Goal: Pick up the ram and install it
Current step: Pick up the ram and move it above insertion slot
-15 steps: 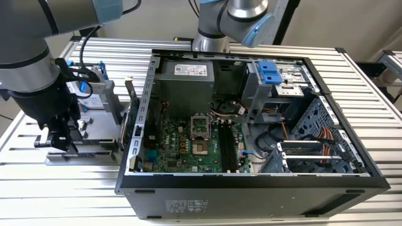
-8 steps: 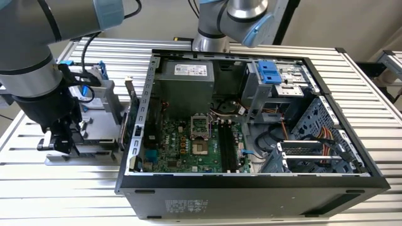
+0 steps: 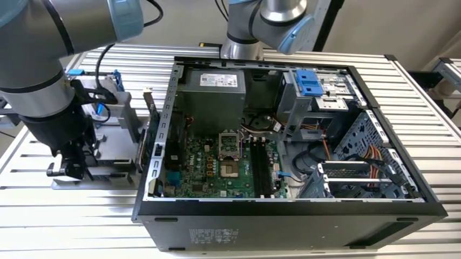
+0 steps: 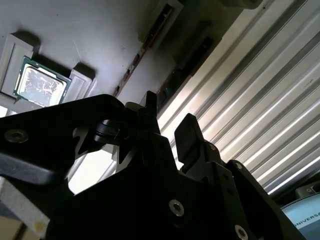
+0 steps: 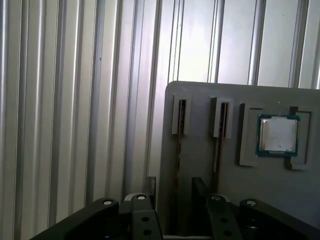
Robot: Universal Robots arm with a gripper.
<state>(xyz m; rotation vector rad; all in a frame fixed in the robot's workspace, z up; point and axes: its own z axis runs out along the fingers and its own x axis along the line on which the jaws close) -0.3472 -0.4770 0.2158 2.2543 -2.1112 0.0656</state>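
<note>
On the ribbed metal table (image 3: 72,226) an open computer case (image 3: 288,210) takes up the middle, its board and cables exposed. Beside it, toward the table edge at the exterior view's left, the robot arm (image 3: 43,81) reaches down over a grey tray (image 3: 108,159) that stands just beside the case wall. The gripper (image 3: 68,170) hangs low over this tray. In the first wrist view the jaws are apart with nothing clamped, and the gripper (image 5: 174,181) straddles the line of the slot nearest the tray's edge. The ram (image 5: 180,120) appears to stand on edge in that slot, showing as a thin dark strip, and I cannot tell whether the jaws touch it. A square processor chip (image 5: 278,134) lies flat in a recess of the tray, two slots away.
</note>
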